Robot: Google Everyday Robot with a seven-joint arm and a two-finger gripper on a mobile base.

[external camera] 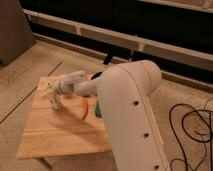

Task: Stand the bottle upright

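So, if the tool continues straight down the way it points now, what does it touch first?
The tool hangs at the left part of the wooden table, pointing down. Most likely it meets the tabletop first, or the pale bottle, which seems to lie right beside it; depth is unclear.

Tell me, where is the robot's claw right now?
In the camera view the gripper hangs low over the left part of the wooden table, left of the thin red item and the green block.
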